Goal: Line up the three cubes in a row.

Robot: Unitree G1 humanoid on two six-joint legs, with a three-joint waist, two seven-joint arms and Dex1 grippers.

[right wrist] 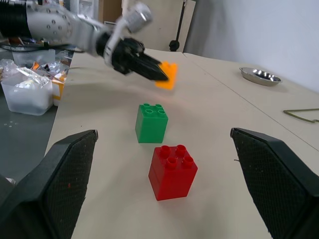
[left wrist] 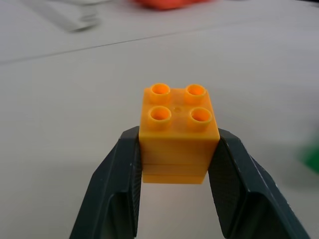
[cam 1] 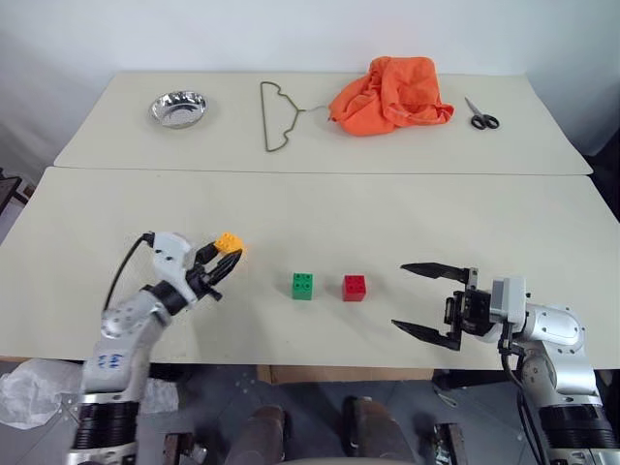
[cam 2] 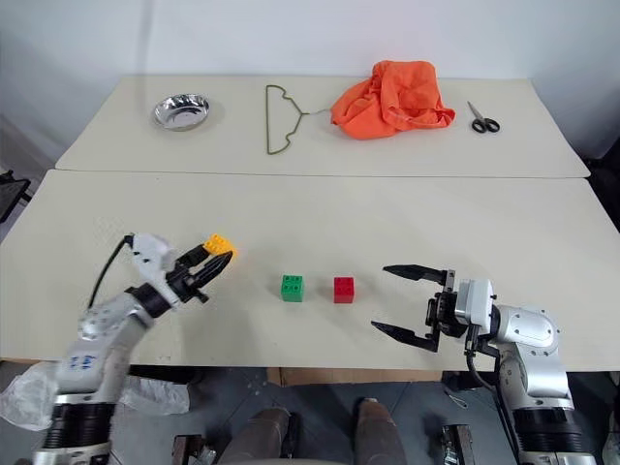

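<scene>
Beige table (cam 1: 320, 208), studded yellow-orange cube (left wrist: 178, 133), green cube (cam 1: 302, 286), red cube (cam 1: 355, 288)

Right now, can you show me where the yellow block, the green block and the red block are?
yellow block (left wrist: 178, 130), left wrist view, its front face.
green block (cam 1: 302, 286), left eye view, its studded top.
red block (cam 1: 355, 288), left eye view, its studded top.
</scene>
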